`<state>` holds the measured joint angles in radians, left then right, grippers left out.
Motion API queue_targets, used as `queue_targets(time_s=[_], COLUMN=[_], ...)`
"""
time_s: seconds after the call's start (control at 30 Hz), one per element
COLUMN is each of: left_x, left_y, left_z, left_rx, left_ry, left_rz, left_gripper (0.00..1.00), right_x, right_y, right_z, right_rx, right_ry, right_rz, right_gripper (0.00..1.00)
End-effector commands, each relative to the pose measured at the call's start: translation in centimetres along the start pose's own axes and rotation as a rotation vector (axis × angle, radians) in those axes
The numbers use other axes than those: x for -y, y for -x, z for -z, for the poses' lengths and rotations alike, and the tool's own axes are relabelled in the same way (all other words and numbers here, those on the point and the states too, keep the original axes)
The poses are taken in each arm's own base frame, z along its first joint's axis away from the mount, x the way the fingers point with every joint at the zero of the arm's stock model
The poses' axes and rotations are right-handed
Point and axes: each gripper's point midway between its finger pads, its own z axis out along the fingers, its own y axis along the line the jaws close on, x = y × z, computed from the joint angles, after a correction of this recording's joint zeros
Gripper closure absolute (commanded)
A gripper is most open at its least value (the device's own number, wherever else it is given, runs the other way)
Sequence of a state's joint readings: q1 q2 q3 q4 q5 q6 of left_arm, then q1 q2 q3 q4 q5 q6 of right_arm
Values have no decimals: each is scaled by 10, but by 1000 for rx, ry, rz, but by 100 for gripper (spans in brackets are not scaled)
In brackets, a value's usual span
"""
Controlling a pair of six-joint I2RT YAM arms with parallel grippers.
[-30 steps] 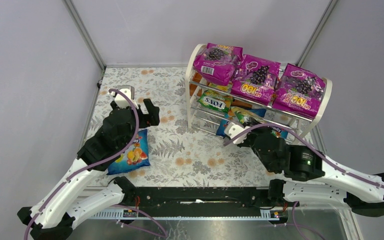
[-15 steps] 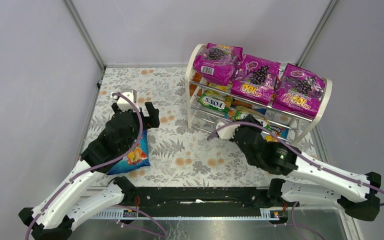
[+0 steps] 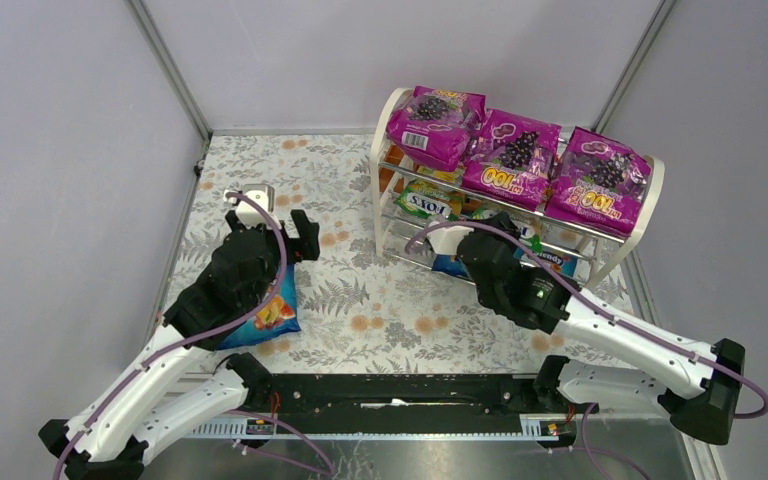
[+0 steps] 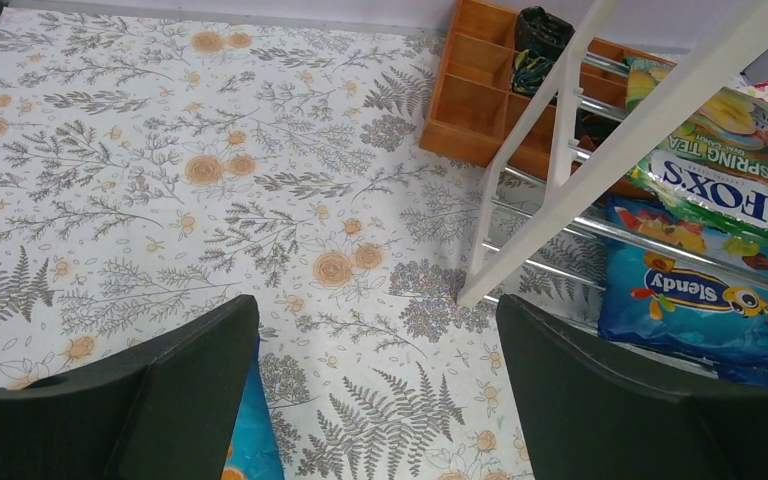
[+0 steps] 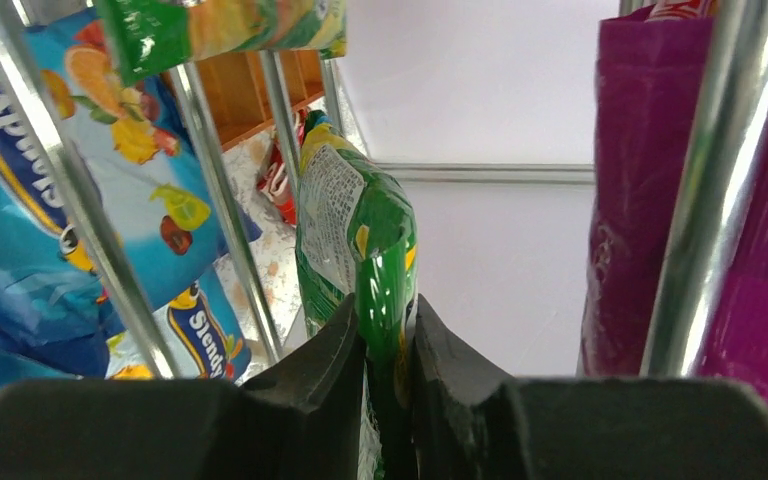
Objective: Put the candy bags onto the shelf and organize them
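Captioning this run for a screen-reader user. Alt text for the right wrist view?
The right gripper is shut on the edge of a green candy bag, holding it upright in among the shelf's chrome rods. Blue Slendy bags lie behind the rods at left, and a magenta bag stands at right.

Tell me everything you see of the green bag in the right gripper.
The green candy bag is glossy film, green with yellow patches and a white printed label on one face. It stands edge-on, its near edge pinched in the right gripper, shut on it. It is among the chrome rods of the shelf; whether it touches them is unclear.
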<state>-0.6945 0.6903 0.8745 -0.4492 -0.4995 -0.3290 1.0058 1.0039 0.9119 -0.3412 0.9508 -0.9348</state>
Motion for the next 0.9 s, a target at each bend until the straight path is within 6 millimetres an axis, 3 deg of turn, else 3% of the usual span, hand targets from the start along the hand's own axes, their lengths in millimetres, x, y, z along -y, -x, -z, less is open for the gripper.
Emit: queue_targets(time_s=[0.0,0.23,0.43,0.63,0.87], left_x=[5,1,0,0,1], left_y=[16,18,19,22,24], left_z=[1,5,8,12,15], left_rx=[61,79,88,103,110], left_ry=[-34,-27,-33,-44,-59], left_rz=[27,32,35,44,51], left_gripper=[7,2,2,2,2], right_x=[33,32,34,33,13], right_y=[1,-4,2,-4,-6], right_z=[-10,-37,-53,-66,-78], right_rx=[-30,-81,-87,-119,-71], right_ry=[-103,-135,-152,-171,-90], right_rz=[-49,-6,17,83,82], right_gripper=[100,100,100,100,98])
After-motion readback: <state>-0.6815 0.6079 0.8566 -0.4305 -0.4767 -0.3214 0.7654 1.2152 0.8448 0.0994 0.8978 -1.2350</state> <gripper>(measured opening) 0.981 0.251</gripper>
